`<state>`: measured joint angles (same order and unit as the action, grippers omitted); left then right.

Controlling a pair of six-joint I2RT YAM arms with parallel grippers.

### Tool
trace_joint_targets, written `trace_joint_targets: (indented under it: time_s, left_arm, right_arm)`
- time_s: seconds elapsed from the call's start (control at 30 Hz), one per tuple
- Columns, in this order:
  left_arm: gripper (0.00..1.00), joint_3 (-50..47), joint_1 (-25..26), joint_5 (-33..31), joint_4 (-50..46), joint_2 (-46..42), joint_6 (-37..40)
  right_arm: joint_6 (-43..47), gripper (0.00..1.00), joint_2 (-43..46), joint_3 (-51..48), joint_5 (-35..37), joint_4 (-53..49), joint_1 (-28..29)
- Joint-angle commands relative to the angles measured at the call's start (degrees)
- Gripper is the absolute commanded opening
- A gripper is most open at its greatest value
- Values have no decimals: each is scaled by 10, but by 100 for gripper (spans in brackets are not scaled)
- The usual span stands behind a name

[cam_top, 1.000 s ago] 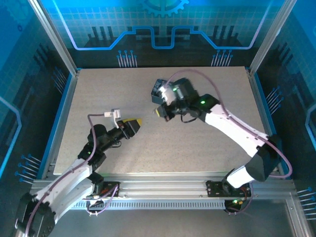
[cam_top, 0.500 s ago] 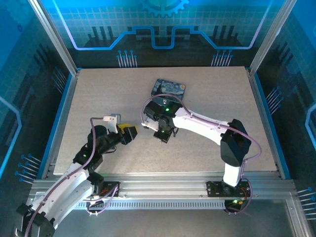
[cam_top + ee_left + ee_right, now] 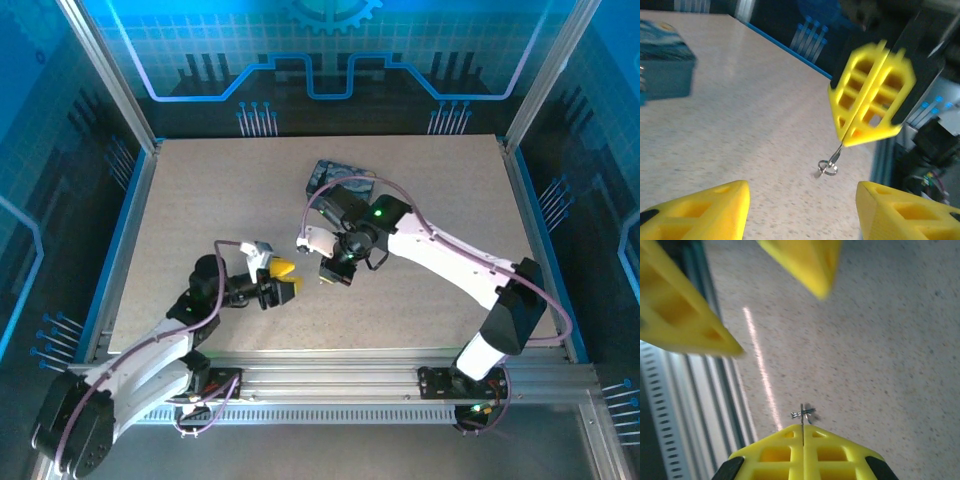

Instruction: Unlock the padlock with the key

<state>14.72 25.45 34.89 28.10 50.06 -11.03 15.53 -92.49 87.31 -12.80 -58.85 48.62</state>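
- On the left of the speckled beige table top (image 3: 200, 200), the left gripper (image 3: 286, 281) with its ribbed yellow fingers is held well above the surface and points right, toward the other arm.
- Its jaws stand apart and grip nothing. In the left wrist view one yellow finger (image 3: 705, 210) sits at each lower corner, with bare table between them.
- Just right of those fingertips, between the two grippers, hangs the tiny thin dark-grey metal key (image 3: 836, 156).
- A small wire ring (image 3: 827, 167) is at the key's lower end, well above the table.
- Right of the key, the right gripper (image 3: 846, 139) points down and toward the left one. Its yellow fingers are pressed flat together and pinch the key's upper end at their tips.
- In the right wrist view the key (image 3: 802, 416) sticks straight out of the seam between those two fingers.
- Farther back, the rectangular dark-blue tin with a swirly painted lid (image 3: 335, 172) lies on the table. It is partly hidden behind the right arm and well apart from the key.
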Motion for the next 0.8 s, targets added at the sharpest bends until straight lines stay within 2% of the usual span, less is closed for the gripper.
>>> trace_joint_targets:
  time_s: [0.0,0.17,0.4,0.53,0.57,0.63,0.67,0.77]
  left_arm:
    - [59,34,26,59,42,33,50]
    - [56,47,35,80,86,76,33]
    - [45,56,42,103,98,105,23]
    - [30,56,43,109,94,104,24]
    - [24,56,43,109,91,103,26]
    - [5,57,43,107,83,100,26]
    - [0,57,43,106,80,99,26]
    - [0,58,43,98,69,91,24]
  right_arm:
    - [20,0,16,6,-78,-6,-4]
    - [17,0,21,-1,-92,-4,-7]
    - [4,0,30,-9,-122,26,-17]
    - [-1,0,33,-13,-120,31,-23]
    - [-2,0,35,-15,-120,33,-25]
    - [-6,0,40,-19,-122,36,-29]
    - [-7,0,42,-21,-124,38,-32]
    - [-16,0,51,-30,-137,50,-39]
